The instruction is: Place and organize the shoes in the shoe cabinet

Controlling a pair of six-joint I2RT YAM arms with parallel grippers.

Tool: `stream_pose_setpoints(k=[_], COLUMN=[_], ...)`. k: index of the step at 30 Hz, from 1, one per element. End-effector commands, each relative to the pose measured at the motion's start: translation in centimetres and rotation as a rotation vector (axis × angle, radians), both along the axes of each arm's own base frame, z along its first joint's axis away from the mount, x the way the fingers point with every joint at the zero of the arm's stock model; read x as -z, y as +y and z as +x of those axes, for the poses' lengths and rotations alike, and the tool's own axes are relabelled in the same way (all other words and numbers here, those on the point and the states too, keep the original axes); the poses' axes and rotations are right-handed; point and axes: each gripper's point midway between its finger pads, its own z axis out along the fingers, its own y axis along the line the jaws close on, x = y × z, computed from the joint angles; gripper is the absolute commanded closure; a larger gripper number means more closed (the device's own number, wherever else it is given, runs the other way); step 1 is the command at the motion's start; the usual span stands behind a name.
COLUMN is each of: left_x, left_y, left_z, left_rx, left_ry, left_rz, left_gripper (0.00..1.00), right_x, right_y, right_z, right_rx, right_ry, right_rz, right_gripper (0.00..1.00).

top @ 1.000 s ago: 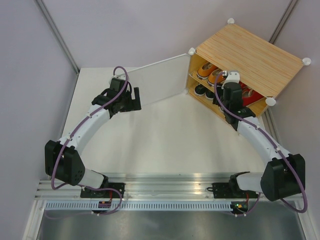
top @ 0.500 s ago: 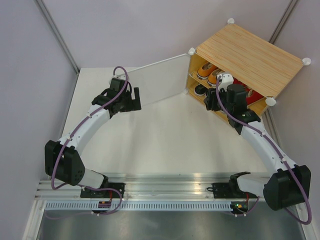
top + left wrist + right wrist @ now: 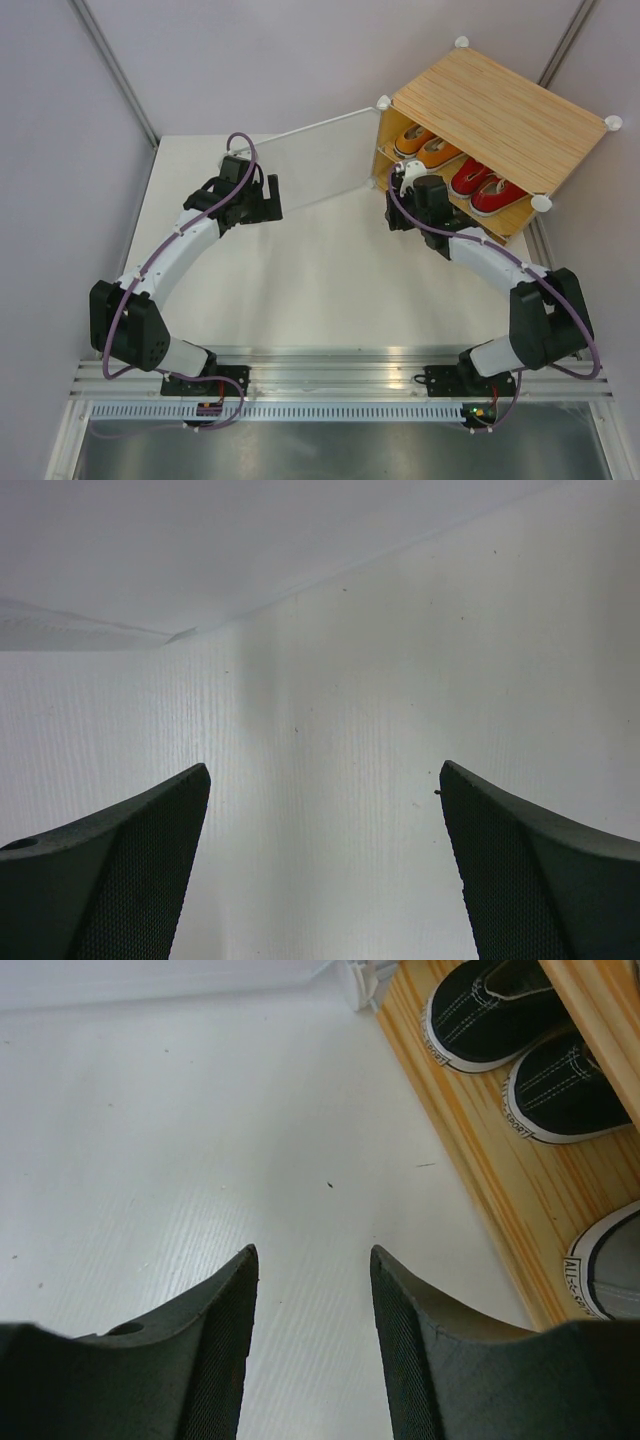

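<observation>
Over at the far right corner of the surface (image 3: 320, 270) stands the cabinet (image 3: 500, 105), its door (image 3: 310, 160) swung wide open to the left. An orange pair (image 3: 425, 145) and a red pair (image 3: 480, 185) sit side by side on the upper shelf. On the lower shelf, seen from the right wrist, a black pair (image 3: 490, 1005) sits at the left end and a grey shoe (image 3: 610, 1270) further right. I see no shoe loose on the surface.

The right end effector (image 3: 398, 205) hovers just outside the cabinet's front left corner, pointing down at bare surface, its fingers a little apart with nothing between them. From it the black pair lies ahead and to the right, near but not touching. Each shoe's long axis runs front to back into the shelf, a rounded end facing the opening. This arm is by far the nearer to the shoes.

The left end effector (image 3: 262, 200) sits well away, just beside the open door, released wide and empty (image 3: 325, 770).

My guess is the stowing is about done. Any last tidying would have the right arm reach right and forward into the lower shelf, while the door falls to the left arm.
</observation>
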Motion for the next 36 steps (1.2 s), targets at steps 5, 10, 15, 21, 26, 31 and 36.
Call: stream_pose_setpoints(k=[5,10,15,21,26,31,36], left_x=[-0.6,-0.6,-0.4,-0.2,0.0,0.0,0.1], left_y=[0.3,0.4,0.4,0.2,0.0,-0.1,0.0], left_z=[0.3,0.3,0.4,0.4,0.4,0.4,0.5], left_rx=[-0.034,-0.038,-0.042,-0.04,-0.036,-0.033,-0.036], left_ry=[-0.019,-0.02,-0.015,-0.008,0.0,0.001,0.002], left_rz=[-0.013,-0.011,-0.008,-0.02,-0.024,-0.026,-0.023], left_gripper=[0.02,0.02,0.02,0.02,0.02,0.02,0.02], right_x=[-2.8,-2.1,-0.3,0.8,2.5,3.0,3.9], right_y=[-3.1,-4.5,-4.3,-5.1,-5.1,-5.6,-6.1], right_z=[5.2,6.1,6.8,7.8,9.0,10.6,10.8], right_rx=[0.4,0.635,0.77,0.905,0.909,0.941,0.977], right_ry=[-0.207,-0.253,-0.299,-0.337,-0.334,-0.336,-0.327], right_rz=[-0.015,-0.058,-0.137,-0.195,-0.295,-0.315,-0.326], right_gripper=[0.5,0.5,0.5,0.5,0.49,0.5,0.5])
